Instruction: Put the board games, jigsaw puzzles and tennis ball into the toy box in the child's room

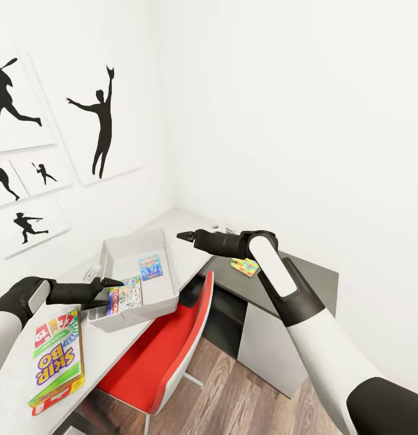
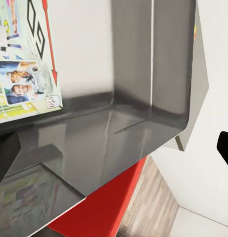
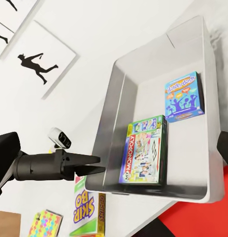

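Nearest the robot is the Skip-Bo box [image 1: 57,356], lying flat on the table [image 1: 115,347] and still outside the bin. Its long axis runs roughly toward and away from the robot. It sits just back of the left gripper [image 1: 109,285], on the robot's side, so I'd say the left arm is the obvious one for it; it would have to pull back and drop. One jigsaw puzzle [image 3: 44,223] lies right next to that box.

The left jaws are apart and empty, at the near rim of the toy box [image 1: 173,296]. In the box are the Monopoly box [image 1: 125,296] and a blue board game [image 1: 150,266], both flat on the floor of it.

The right gripper [image 1: 185,237] hangs over the far right rim, jaws apart, nothing in them (going by the wrist view). Past it, the second jigsaw puzzle [image 1: 244,266] lies on the dark grey cabinet [image 1: 305,272], under the right forearm.

Count: three board games, two puzzles, one toy box.
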Robot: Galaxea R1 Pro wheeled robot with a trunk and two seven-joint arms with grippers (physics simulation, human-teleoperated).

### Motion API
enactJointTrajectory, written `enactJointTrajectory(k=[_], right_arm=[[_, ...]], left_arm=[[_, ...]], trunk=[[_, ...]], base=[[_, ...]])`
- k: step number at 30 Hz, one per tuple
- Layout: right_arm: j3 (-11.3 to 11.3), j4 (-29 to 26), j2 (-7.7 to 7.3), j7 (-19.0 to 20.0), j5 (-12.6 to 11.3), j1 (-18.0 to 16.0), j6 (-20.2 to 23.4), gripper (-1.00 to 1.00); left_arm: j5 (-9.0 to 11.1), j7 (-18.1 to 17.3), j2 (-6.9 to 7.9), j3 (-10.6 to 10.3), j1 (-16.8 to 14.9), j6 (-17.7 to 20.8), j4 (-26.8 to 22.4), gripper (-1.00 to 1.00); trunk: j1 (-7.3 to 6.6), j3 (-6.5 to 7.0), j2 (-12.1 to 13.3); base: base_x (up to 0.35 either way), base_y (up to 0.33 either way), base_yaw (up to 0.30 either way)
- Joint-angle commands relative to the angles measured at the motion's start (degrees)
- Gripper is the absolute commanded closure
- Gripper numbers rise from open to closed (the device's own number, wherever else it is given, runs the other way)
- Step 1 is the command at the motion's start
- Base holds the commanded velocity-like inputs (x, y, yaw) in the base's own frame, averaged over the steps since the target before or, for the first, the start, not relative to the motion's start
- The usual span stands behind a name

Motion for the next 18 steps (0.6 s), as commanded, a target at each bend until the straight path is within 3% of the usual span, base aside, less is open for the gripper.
enactJointTrajectory(k=[1,10,18], right_arm=[[0.0,0.0,0.0,-0.6,-0.6,-0.1,0.1,-1.0],[0.0,0.0,-0.01,-0.5,-0.6,-0.1,0.1,-1.0],[0.0,0.0,-0.01,-0.5,-0.6,-0.1,0.2,-1.0]], left_arm=[[-0.4,-0.3,-0.02,0.3,-0.1,0.1,0.0,-1.0],[-0.4,-1.7,0.09,0.3,-0.1,0.1,0.0,-1.0],[-0.6,-9.2,0.17,0.2,-0.1,0.1,-0.3,-1.0]], trunk=[[0.04,-0.12,-0.1],[0.04,-0.12,-0.1],[0.04,-0.12,-0.1]], base=[[0.0,0.0,0.0],[0.0,0.0,0.0],[0.0,0.0,0.0]])
